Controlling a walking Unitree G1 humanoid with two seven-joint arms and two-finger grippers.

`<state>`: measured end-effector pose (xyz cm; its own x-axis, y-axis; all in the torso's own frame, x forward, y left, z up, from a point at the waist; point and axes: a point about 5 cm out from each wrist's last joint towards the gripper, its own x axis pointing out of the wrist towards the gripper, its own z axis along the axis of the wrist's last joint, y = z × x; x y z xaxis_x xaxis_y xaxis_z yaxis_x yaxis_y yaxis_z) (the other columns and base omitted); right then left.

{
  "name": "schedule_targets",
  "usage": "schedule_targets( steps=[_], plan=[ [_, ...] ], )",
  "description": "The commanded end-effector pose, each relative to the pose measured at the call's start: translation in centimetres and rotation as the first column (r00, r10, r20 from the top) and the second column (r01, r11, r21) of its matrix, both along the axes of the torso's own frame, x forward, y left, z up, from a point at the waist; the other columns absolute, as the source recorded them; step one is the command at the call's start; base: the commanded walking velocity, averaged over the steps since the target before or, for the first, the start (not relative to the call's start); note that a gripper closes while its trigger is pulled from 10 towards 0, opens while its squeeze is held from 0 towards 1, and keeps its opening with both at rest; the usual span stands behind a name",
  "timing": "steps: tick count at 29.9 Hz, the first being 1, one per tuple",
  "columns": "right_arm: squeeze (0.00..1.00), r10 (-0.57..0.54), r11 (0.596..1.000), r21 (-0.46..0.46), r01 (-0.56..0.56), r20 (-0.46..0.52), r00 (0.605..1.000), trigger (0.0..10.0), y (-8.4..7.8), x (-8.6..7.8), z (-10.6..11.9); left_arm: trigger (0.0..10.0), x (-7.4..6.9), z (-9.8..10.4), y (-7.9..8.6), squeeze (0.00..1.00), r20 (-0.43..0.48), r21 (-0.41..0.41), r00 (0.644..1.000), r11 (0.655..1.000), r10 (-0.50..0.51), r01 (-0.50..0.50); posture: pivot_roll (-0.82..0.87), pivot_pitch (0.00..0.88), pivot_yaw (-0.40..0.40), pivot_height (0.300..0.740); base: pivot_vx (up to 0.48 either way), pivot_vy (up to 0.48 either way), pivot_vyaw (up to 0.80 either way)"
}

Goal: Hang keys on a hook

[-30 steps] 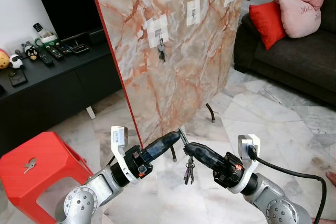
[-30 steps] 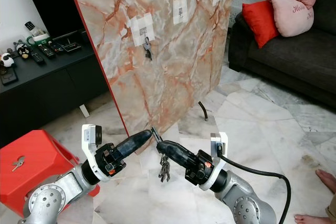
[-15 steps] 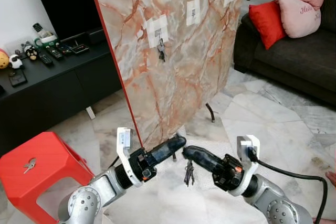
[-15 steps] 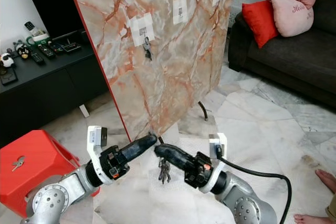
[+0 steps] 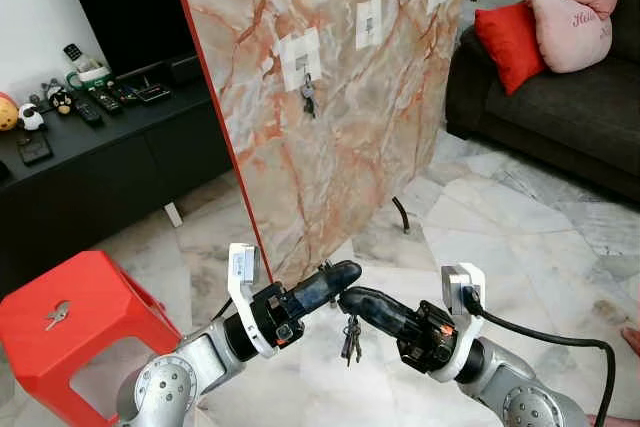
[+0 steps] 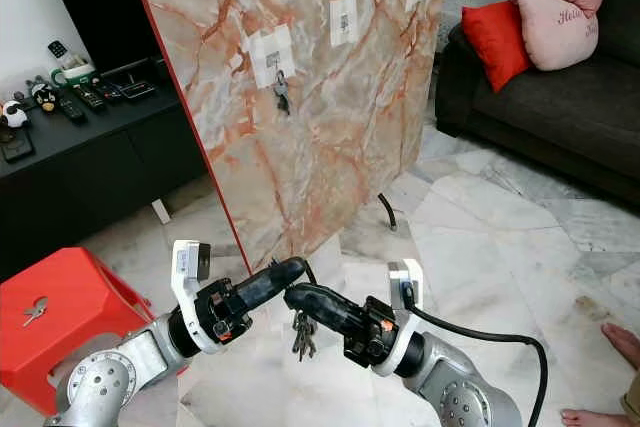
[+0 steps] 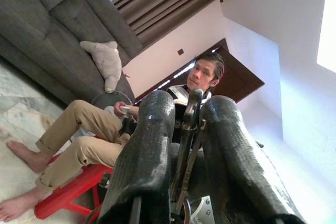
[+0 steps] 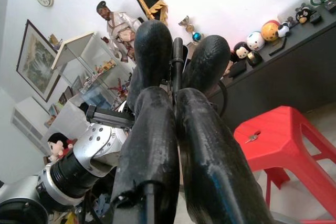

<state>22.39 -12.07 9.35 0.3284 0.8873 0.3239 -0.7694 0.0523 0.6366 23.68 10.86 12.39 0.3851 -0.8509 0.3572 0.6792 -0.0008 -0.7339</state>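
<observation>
Low over the marble floor (image 5: 520,217), the right hand (image 5: 347,299) and left hand (image 5: 340,275) met tip to tip. Both seemed clamped on the ring of a key bunch (image 5: 351,337), which dangled beneath them, well below the hooks (image 5: 368,23) on the marble board (image 5: 330,97).

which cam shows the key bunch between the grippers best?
Left eye view: the key bunch hangs in full below where the left gripper and right gripper meet. Right eye view shows the same. Wrist views catch just its ring, edge-on between black fingers.
</observation>
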Motion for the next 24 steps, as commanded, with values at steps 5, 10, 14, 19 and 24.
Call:
schedule_targets(
  steps=[5, 10, 14, 19, 24],
  plan=[
    [0.0, 0.007, 1.0, 0.001, -0.007, 0.028, 1.0, 10.0, 0.07, 0.06, 0.45, 0.0, 0.22, 0.45, 0.12, 0.0, 0.008, -0.009, 1.0, 1.0, 0.013, -0.013, 0.03, 0.0, 0.019, 0.74, 0.0, 0.0, 0.0],
    [0.0, 0.004, 1.0, -0.002, -0.004, 0.027, 1.0, 10.0, 0.1, 0.1, 0.34, 0.0, 0.15, 0.39, 0.16, 0.0, 0.005, -0.01, 1.0, 1.0, 0.013, -0.013, 0.03, 0.0, 0.021, 0.74, 0.0, 0.0, 0.0],
    [0.0, -0.002, 1.0, -0.002, 0.002, 0.028, 1.0, 10.0, 0.06, 0.11, 0.32, 0.0, 0.14, 0.34, 0.25, 0.0, 0.0, -0.016, 1.0, 1.0, 0.023, -0.023, 0.03, 0.0, 0.022, 0.74, 0.0, 0.0, 0.0],
    [0.0, -0.003, 1.0, 0.0, 0.003, 0.027, 1.0, 10.0, 0.04, 0.04, 0.33, 0.0, 0.05, 0.32, 0.39, 0.0, -0.006, -0.019, 0.999, 0.999, 0.033, -0.033, 0.04, 0.0, 0.022, 0.74, 0.0, 0.0, 0.0],
    [0.0, -0.007, 1.0, 0.002, 0.007, 0.03, 1.0, 10.0, -0.02, 0.11, 0.35, 0.0, 0.08, 0.28, 0.47, 0.0, -0.009, -0.02, 0.999, 0.999, 0.04, -0.04, 0.04, 0.0, 0.021, 0.74, 0.0, 0.0, 0.0]
  ],
)
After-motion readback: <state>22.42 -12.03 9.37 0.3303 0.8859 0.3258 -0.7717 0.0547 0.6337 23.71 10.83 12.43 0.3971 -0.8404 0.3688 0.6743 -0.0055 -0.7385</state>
